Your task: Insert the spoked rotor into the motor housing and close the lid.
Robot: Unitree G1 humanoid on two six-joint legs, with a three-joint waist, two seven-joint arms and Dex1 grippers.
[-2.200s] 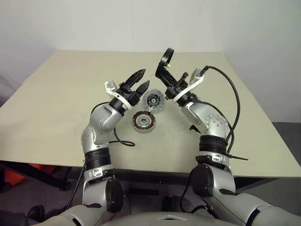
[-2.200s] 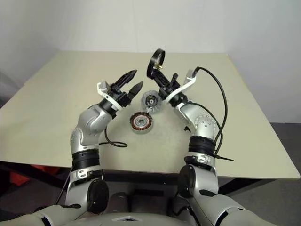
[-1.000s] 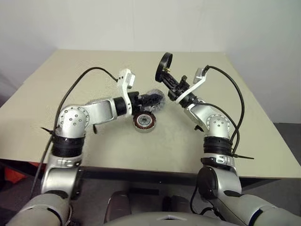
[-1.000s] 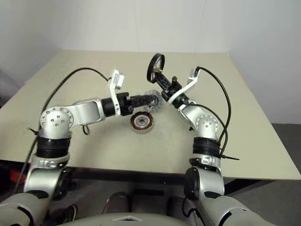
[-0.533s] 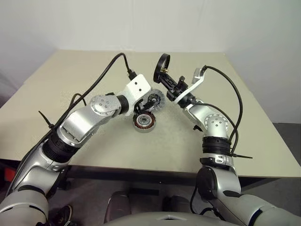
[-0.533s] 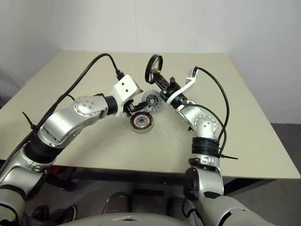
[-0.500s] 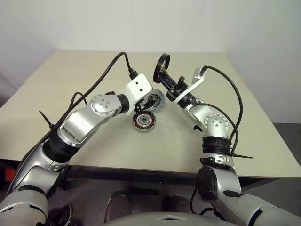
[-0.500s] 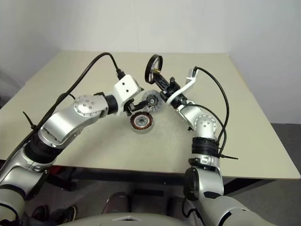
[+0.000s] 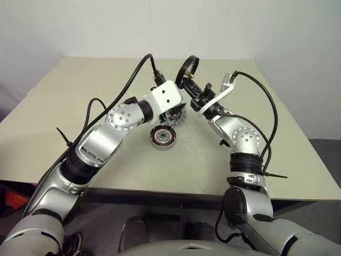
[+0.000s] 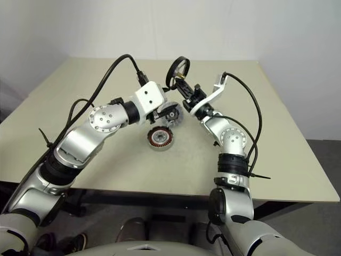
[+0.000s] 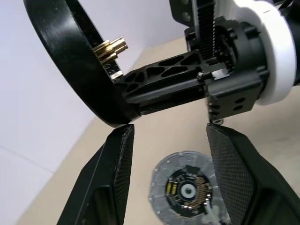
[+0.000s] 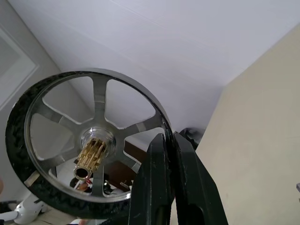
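The spoked rotor (image 12: 89, 152), a thin black-rimmed wheel with slim silver spokes and a brass toothed hub, is raised on edge above the beige table (image 9: 80, 96), pinched at its rim by the clenched right gripper (image 12: 168, 140). The left gripper (image 11: 166, 136), fingers apart and holding nothing, hangs just below the rotor. Under it lies the round white-silver lid (image 11: 187, 190), beside the grey copper-wound motor housing (image 9: 163, 137). Around the housing the tabletop lies bare to its edges.
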